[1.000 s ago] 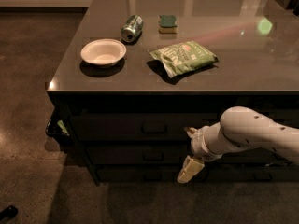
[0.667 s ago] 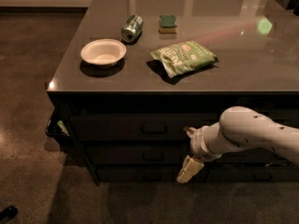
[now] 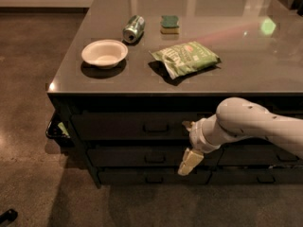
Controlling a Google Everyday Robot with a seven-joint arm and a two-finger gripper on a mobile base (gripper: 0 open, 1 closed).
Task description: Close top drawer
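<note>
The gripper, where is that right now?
In the camera view the gripper sits low, right of centre, below and to the right of the handle on the top drawer.

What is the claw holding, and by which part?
Nothing that shows: the claw hangs in front of the drawer stack, right of the handle of the top drawer, not on it.

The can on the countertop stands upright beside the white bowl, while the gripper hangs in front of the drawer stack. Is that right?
Not quite: the camera view shows the can lying on its side, not upright. The rest holds: it is beside the white bowl on the countertop, and the gripper hangs in front of the drawer stack, lower than the top drawer.
</note>
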